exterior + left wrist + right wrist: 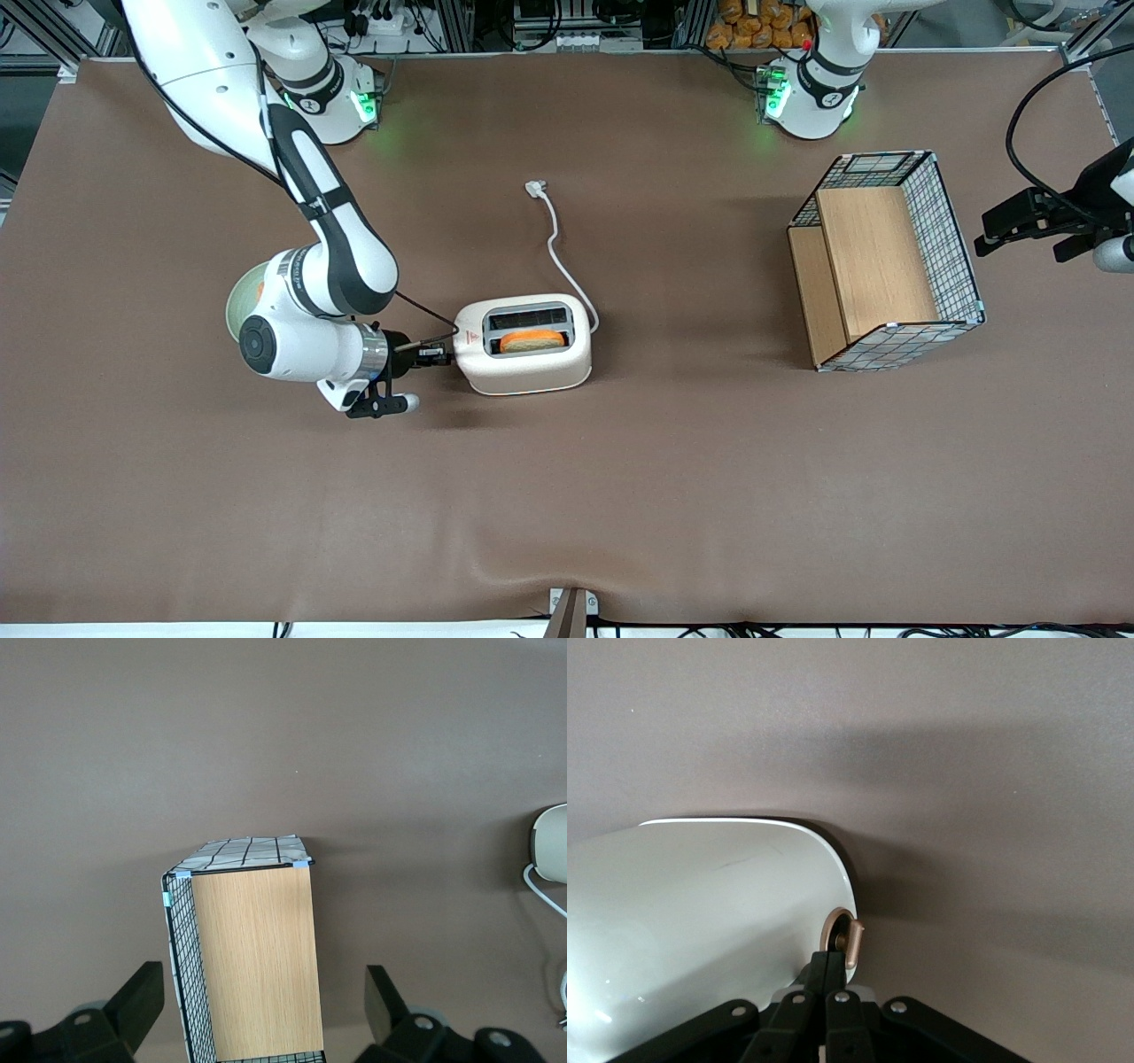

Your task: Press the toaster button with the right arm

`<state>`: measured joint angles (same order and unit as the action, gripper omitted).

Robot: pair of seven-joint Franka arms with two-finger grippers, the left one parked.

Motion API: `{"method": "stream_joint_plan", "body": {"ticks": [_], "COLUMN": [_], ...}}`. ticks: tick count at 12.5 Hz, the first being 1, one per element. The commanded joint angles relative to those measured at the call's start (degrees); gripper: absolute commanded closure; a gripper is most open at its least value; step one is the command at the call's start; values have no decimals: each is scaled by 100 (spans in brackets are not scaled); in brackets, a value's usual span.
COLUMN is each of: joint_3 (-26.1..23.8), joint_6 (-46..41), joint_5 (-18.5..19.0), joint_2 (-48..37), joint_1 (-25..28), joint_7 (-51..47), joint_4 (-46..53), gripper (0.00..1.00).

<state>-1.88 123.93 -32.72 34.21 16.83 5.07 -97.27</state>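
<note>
The white two-slot toaster (524, 344) stands on the brown table, with a slice of bread in the slot nearer the front camera and a white cord (558, 248) running away from it. My right arm's gripper (443, 354) is level with the toaster's short end wall, fingers shut together and empty. In the right wrist view the shut fingertips (829, 967) touch the toaster button (849, 936), a small round knob on the white end wall (700, 921).
A pale green plate (237, 306) lies partly under my arm, toward the working arm's end. A wire-and-wood basket (886, 266) lies on its side toward the parked arm's end; it also shows in the left wrist view (252, 966).
</note>
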Motion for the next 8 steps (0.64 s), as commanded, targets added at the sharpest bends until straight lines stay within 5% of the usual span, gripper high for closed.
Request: {"method": "stream_joint_plan", "body": {"ticks": [1,3,4,5,6,8], "joint_3": [21,21,29,38,47,47], "joint_6": [-147,-631,-868,-1183,-1465,-1748], "joint_5": [-182,-182,-173,-182,-173,-147], "joint_2": [95,86,60,60,60,42], "joint_1": [-109,-267,-338,-417,-557,-681], "joint_7": [179,127,117,117,161,126], "joint_4": [207,480,655,839,928,1192], "gripper": [100,100,85,35,0,0]}}
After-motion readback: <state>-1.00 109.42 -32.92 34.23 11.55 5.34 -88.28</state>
